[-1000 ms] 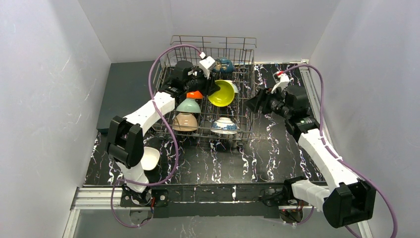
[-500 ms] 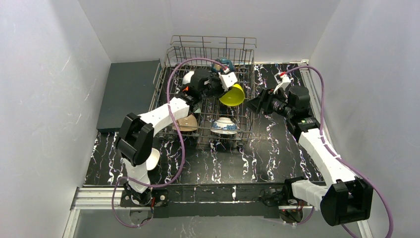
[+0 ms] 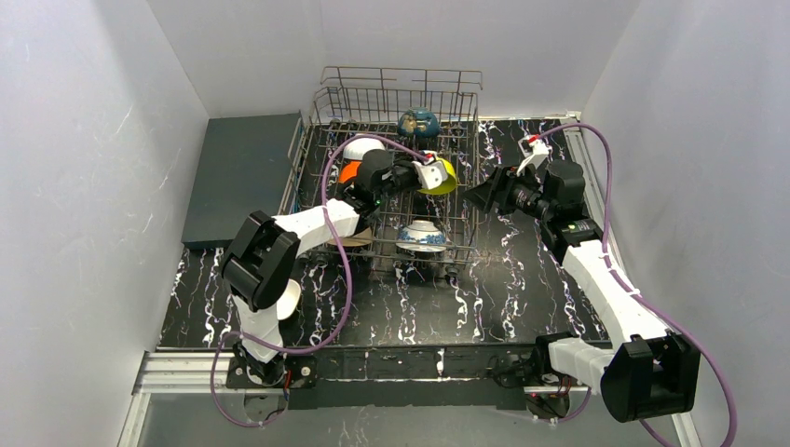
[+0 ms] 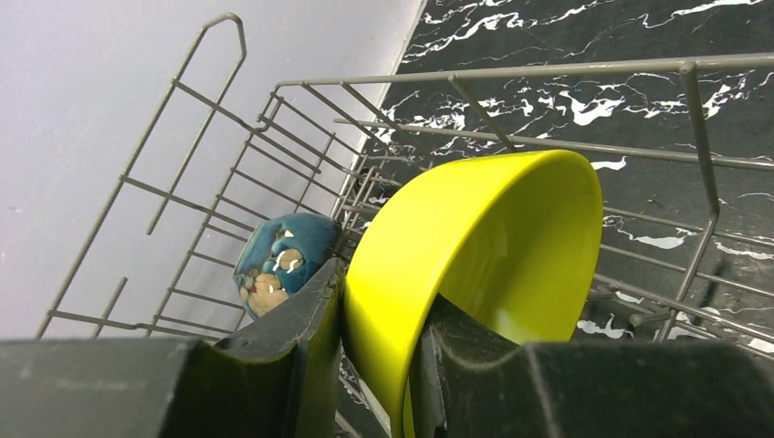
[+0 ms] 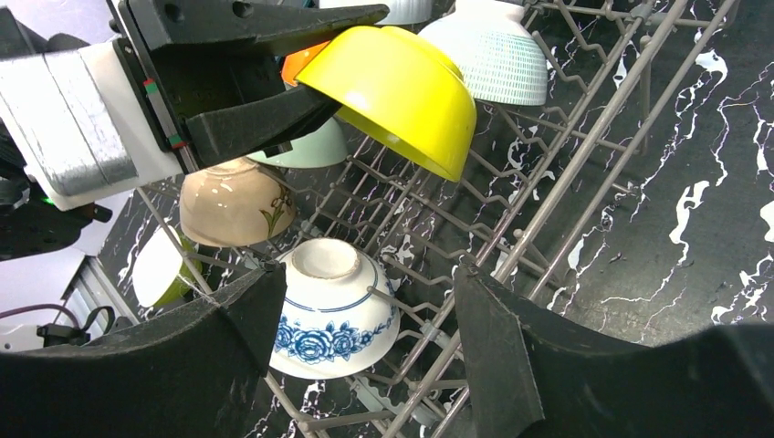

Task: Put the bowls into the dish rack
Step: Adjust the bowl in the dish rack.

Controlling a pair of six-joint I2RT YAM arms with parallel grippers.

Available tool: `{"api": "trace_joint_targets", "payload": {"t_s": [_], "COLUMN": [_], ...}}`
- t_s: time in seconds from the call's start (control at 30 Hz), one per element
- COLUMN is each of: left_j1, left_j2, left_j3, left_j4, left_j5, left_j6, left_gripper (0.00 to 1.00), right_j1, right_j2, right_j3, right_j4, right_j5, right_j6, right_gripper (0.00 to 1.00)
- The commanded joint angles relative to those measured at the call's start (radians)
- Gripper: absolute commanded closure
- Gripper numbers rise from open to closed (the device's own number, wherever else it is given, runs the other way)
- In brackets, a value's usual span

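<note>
The dish rack (image 3: pixel 402 90) stands at the back middle of the table. My left gripper (image 3: pixel 430 174) is shut on the rim of a yellow bowl (image 3: pixel 443 177) and holds it tilted, opening down, just above the tines at the rack's right side; the left wrist view shows the gripper (image 4: pixel 383 301) clamping the bowl wall (image 4: pixel 493 246). In the rack sit a dark blue bowl (image 3: pixel 418 122), a white bowl (image 3: pixel 361 147), an orange bowl (image 3: pixel 347 171) and a blue-and-white bowl (image 3: pixel 422 236). My right gripper (image 3: pixel 477 194) is open and empty beside the rack's right wall (image 5: pixel 584 137).
A flat dark grey slab (image 3: pixel 238 172) lies left of the rack. A white bowl with a lime outside (image 3: pixel 287 298) sits on the table by the left arm. In the right wrist view a peach-tan bowl (image 5: pixel 235 203) and a mint bowl (image 5: pixel 315 151) sit in the rack.
My left gripper has kept the yellow bowl at about the same spot over the rack and turned it opening-down. The right arm has barely moved.
</note>
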Motion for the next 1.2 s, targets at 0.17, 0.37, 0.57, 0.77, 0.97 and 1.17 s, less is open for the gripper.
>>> {"api": "trace_joint_targets", "payload": {"t_s": [0.17, 0.37, 0.57, 0.77, 0.97, 1.17], "left_j1": [-0.002, -0.013, -0.037, -0.066, -0.087, -0.091], "left_j2": [-0.049, -0.081, -0.098, -0.101, -0.107, -0.136], "left_j3": [-0.128, -0.196, -0.249, -0.288, -0.312, -0.342], "left_j4": [0.171, 0.235, 0.259, 0.28, 0.281, 0.28], "left_j5": [-0.015, -0.043, -0.074, -0.089, -0.094, -0.087], "left_j6": [0.089, 0.107, 0.123, 0.115, 0.111, 0.101], "left_gripper": [0.92, 0.94, 0.91, 0.74, 0.57, 0.43], "right_j1": [-0.013, -0.014, -0.016, -0.016, -0.016, -0.016], "right_j2": [0.0, 0.002, 0.007, 0.013, 0.015, 0.029], "right_j3": [0.004, 0.007, 0.009, 0.007, 0.002, 0.004], "right_j4": [0.028, 0.03, 0.03, 0.034, 0.039, 0.039], "right_j5": [-0.018, -0.023, -0.027, -0.035, -0.049, -0.074], "right_j6": [-0.019, -0.018, -0.021, -0.02, -0.018, -0.031], "right_gripper": [0.24, 0.24, 0.24, 0.24, 0.24, 0.23]}}
